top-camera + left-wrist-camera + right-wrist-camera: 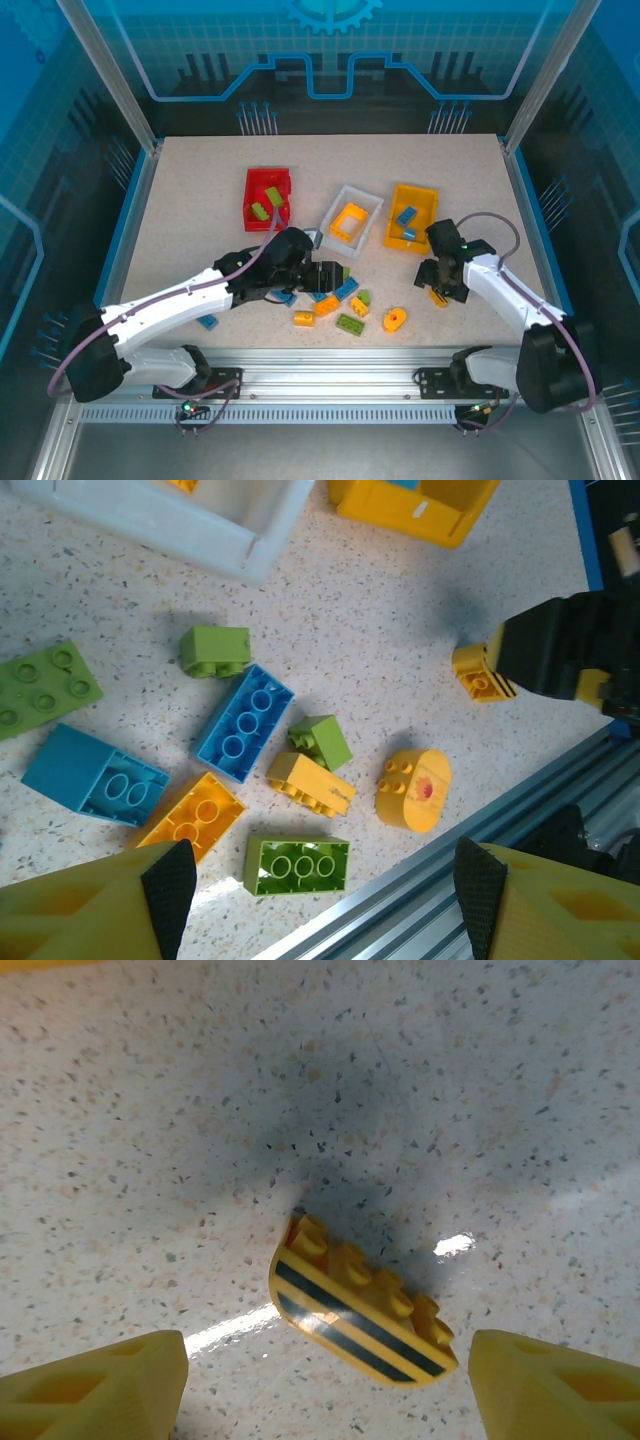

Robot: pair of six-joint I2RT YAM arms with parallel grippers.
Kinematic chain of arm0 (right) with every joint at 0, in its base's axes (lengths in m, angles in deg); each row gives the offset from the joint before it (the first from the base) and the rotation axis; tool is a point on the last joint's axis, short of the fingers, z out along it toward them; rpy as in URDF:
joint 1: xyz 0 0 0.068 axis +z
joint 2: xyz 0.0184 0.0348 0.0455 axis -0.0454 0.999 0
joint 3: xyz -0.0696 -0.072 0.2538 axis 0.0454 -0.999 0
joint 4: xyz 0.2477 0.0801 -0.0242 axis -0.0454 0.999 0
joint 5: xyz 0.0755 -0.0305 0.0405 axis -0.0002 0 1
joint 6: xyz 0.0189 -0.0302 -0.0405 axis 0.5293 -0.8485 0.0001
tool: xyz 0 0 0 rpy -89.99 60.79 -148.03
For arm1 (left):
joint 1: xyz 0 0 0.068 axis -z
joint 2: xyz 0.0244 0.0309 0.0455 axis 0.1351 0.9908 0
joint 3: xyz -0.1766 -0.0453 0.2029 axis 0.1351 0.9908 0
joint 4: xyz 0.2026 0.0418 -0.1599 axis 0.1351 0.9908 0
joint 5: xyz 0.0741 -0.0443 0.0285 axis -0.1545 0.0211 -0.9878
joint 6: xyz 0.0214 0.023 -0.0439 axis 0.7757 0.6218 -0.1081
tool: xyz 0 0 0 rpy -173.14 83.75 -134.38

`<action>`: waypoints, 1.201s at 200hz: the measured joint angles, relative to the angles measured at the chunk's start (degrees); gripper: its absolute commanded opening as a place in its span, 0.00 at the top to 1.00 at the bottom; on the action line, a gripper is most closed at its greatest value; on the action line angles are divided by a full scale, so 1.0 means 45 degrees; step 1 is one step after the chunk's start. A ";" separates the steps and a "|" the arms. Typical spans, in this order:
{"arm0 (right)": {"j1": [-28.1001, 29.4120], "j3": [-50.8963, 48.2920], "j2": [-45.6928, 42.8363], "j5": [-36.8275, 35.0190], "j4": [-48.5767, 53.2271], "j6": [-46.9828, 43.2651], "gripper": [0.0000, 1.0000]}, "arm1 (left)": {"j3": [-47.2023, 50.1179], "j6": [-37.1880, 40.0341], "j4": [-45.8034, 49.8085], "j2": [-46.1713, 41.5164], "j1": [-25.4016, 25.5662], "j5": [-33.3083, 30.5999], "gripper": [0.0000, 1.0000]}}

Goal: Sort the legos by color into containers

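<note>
Speckled table (200, 200): nearest the front rail, the left gripper (325, 880) hangs with fingers wide apart and empty over loose green, blue and yellow bricks (245, 720), and its wrist camera picks out a red spot on the round yellow brick (415, 790) that is too small to read from overhead. Rightward, the right gripper (325, 1370) is likewise spread, holding nothing, above a yellow brick with two black stripes (360, 1310). Farthest back stand the red bin (250, 200) with green bricks, the white bin (366, 196) with an orange frame (348, 222), and the yellow bin (433, 215) with blue ones.
</note>
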 measured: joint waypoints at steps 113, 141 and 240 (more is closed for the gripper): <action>-0.0442 -0.0219 0.1375 0.1661 -0.0544 -0.1632 0.37 | 0.0058 -0.0282 -0.0913 -0.0189 0.0359 0.0364 0.25; -0.0442 -0.0427 0.1375 0.1739 -0.0641 -0.1627 0.49 | 0.0899 -0.0563 -0.2448 -0.0627 0.0607 0.1486 0.24; 0.2618 0.0971 0.0573 0.0515 -0.0287 -0.1054 0.87 | 0.1598 -0.1243 -0.1627 -0.2565 0.0758 -0.0005 0.25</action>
